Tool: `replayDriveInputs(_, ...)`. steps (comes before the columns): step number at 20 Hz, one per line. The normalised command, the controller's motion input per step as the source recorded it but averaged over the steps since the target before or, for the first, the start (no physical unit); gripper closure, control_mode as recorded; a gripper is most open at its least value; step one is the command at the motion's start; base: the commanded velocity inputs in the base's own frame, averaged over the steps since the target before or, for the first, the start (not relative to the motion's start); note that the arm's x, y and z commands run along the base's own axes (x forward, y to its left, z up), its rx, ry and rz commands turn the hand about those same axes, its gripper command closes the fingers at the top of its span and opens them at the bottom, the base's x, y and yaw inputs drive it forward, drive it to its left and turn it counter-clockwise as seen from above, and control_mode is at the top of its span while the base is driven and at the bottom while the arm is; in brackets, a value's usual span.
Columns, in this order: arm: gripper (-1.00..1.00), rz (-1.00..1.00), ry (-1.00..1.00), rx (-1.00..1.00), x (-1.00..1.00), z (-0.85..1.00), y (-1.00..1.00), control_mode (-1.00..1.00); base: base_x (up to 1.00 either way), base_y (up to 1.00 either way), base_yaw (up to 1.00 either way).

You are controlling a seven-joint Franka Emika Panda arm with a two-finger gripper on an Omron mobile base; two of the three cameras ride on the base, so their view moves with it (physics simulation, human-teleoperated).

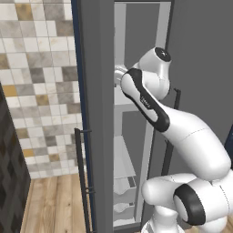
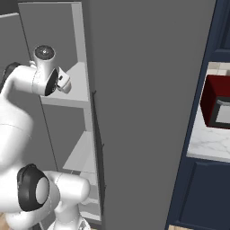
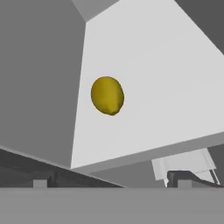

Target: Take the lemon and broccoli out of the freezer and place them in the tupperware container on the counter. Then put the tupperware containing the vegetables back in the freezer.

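Note:
The lemon (image 3: 107, 95), bright yellow and rounded, lies alone on a white shelf (image 3: 157, 87) inside the freezer (image 1: 98, 113). My gripper (image 3: 112, 180) is open and short of the shelf's front edge, its dark fingertips (image 3: 40, 182) spread wide with nothing between them. The lemon sits ahead of the gripper, near the shelf's left wall. In the base views my arm reaches through the open door to the upper shelf (image 2: 76, 85). The broccoli and the tupperware container are out of view.
The freezer's open grey door with a dark vertical handle (image 1: 82, 173) stands left of the arm. Lower shelves and drawers (image 1: 125, 191) lie below. A red microwave (image 2: 215, 105) sits on the marbled counter (image 2: 206, 143) over navy cabinets at the right.

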Motion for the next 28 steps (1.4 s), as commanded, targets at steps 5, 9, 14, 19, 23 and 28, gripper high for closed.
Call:
replayDriveInputs(5,-1.00,0.00,0.00,0.00,0.21,-0.15,0.08,-1.00,0.00,0.00,0.00)
replayDriveInputs(9,-1.00,0.00,0.00,0.00,0.26,-0.14,0.06,-1.00,0.00,0.00,0.00)
replayDriveInputs(14,-1.00,0.00,0.00,0.00,0.27,-0.13,0.01,-1.00,0.00,0.00,0.00)
replayDriveInputs(19,-1.00,0.00,0.00,0.00,0.21,-0.17,0.02,-1.00,0.00,0.00,0.00)
replayDriveInputs(23,-1.00,0.00,0.00,0.00,0.24,-0.17,0.09,-1.00,0.00,0.00,0.00)
replayDriveInputs(28,-1.00,0.00,0.00,0.00,0.36,-0.13,0.12,-1.00,0.00,0.00,0.00)
